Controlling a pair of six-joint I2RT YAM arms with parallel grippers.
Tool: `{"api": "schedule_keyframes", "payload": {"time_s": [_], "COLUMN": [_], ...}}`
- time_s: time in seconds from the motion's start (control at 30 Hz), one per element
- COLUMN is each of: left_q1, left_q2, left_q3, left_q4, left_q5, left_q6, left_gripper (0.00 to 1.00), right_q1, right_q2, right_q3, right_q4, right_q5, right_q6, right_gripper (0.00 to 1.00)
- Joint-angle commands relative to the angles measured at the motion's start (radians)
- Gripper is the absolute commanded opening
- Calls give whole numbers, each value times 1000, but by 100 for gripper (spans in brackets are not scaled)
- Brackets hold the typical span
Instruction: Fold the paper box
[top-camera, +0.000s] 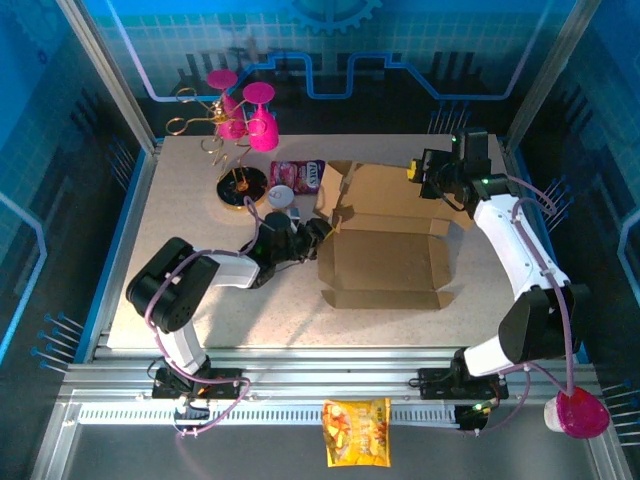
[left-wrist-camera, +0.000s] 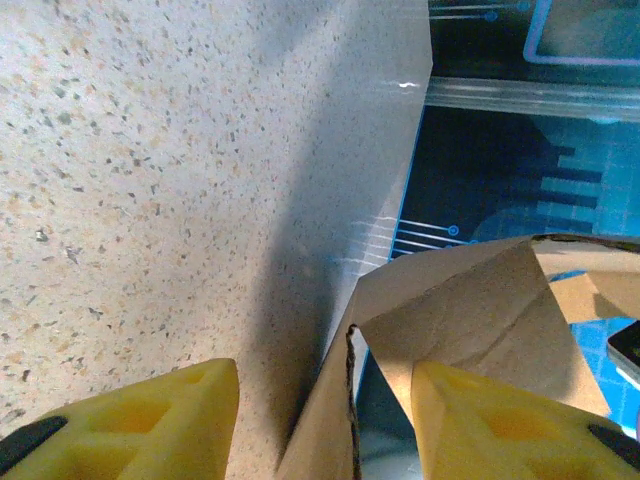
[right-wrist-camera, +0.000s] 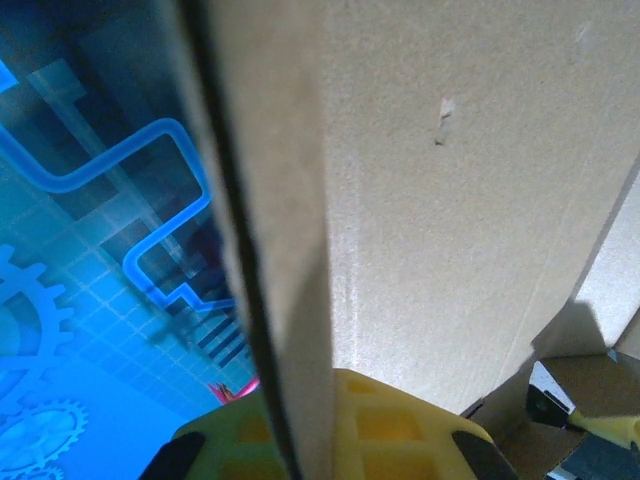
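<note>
The paper box (top-camera: 385, 262) lies mid-table as a shallow brown cardboard tray, with its lid panel (top-camera: 395, 192) raised behind it. My left gripper (top-camera: 316, 233) is at the tray's left wall. In the left wrist view its yellow fingers (left-wrist-camera: 160, 420) stand apart, and a cardboard flap edge (left-wrist-camera: 350, 400) rises between them with a gap on each side, so the left gripper (left-wrist-camera: 322, 372) is open. My right gripper (top-camera: 425, 170) is at the lid's far right edge. In the right wrist view the right gripper (right-wrist-camera: 300, 405) is shut on the cardboard panel (right-wrist-camera: 450, 200).
At the back left stand a gold rack with pink glasses (top-camera: 243, 108), a purple snack packet (top-camera: 298, 177) and a small white round object (top-camera: 280, 196). An orange snack bag (top-camera: 357, 432) lies on the front rail. A pink cup (top-camera: 577, 413) sits at the front right.
</note>
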Motion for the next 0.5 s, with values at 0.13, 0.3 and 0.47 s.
{"api": "schedule_keyframes", "payload": {"time_s": [0.13, 0.3, 0.47], "left_q1": [-20, -20, -19], "left_q2": [29, 32, 16], "left_q3": [69, 96, 108], "left_q4": [-60, -97, -141], "left_q5": [9, -2, -21], "left_q6": [109, 123, 135], "left_gripper": [49, 35, 9], "right_q1": [-5, -2, 3], "right_q2": [13, 0, -8], "right_q3": [15, -15, -35], "right_q4": [20, 33, 44], "right_q5": [-29, -29, -28], "right_q6": [33, 37, 35], "right_gripper": [0, 0, 0]}}
